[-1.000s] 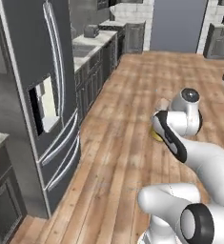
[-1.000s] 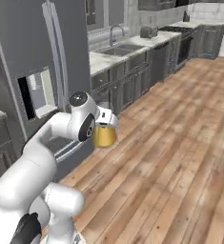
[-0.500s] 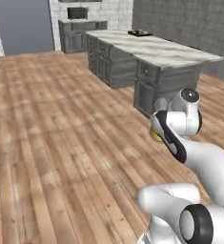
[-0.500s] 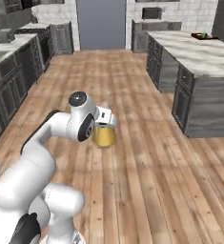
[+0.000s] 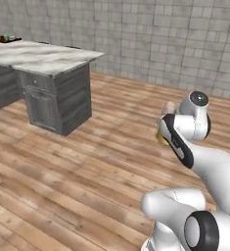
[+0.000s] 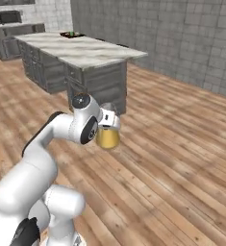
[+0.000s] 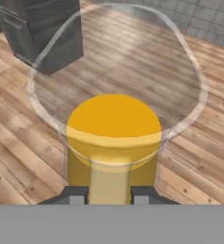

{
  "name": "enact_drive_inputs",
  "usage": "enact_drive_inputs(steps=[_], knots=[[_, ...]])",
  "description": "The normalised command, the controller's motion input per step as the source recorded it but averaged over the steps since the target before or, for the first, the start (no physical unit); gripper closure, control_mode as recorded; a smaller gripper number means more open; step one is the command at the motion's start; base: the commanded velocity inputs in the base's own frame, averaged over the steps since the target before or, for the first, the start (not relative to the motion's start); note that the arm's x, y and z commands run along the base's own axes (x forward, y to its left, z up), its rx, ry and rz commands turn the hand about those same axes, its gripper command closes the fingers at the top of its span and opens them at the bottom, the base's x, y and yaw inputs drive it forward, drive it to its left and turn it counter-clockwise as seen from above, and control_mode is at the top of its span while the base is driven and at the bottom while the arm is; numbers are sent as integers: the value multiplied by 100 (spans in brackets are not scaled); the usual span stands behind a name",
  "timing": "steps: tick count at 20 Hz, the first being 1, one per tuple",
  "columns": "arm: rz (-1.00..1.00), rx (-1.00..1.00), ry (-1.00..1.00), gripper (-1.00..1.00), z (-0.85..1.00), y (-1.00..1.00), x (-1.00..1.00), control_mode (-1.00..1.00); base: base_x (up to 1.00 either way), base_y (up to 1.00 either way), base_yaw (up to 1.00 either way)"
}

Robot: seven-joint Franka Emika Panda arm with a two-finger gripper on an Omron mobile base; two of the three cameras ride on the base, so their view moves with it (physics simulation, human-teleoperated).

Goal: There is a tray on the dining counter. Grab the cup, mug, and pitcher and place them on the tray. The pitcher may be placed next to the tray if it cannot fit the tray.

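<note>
just one pitcher (image 6: 107,138), clamped in the gripper (image 7: 111,194); one dining counter (image 6: 81,50) beyond

Lighting: even, diffuse, moderately bright; no visible source. Shadows: faint, soft-edged darkening under the overhang of the dining counter (image 6: 85,52); the wooden floor (image 5: 77,171) carries none that are distinct. Glare: pale sheen on the floor planks; weak highlights on the clear glass rim of the pitcher (image 7: 114,138) in the hand view. Sharpness: rendered, low-resolution, slightly soft throughout; distant objects on the surface are too small to resolve. Edge distortion: none evident.
</note>
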Motion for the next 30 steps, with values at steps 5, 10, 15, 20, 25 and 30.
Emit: enact_drive_inputs(steps=[5, 10, 15, 20, 25, 30], knots=[[0, 0, 0, 100, 0, 0, 0, 100, 100, 26, -54], [0, 0, 0, 100, 0, 0, 0, 100, 100, 27, -30], [0, 0, 0, 100, 0, 0, 0, 100, 100, 30, -13], [0, 0, 0, 100, 0, 0, 0, 100, 100, 22, -11], [0, 0, 0, 100, 0, 0, 0, 100, 100, 11, -10], [0, 0, 0, 100, 0, 0, 0, 100, 100, 2, -8]])
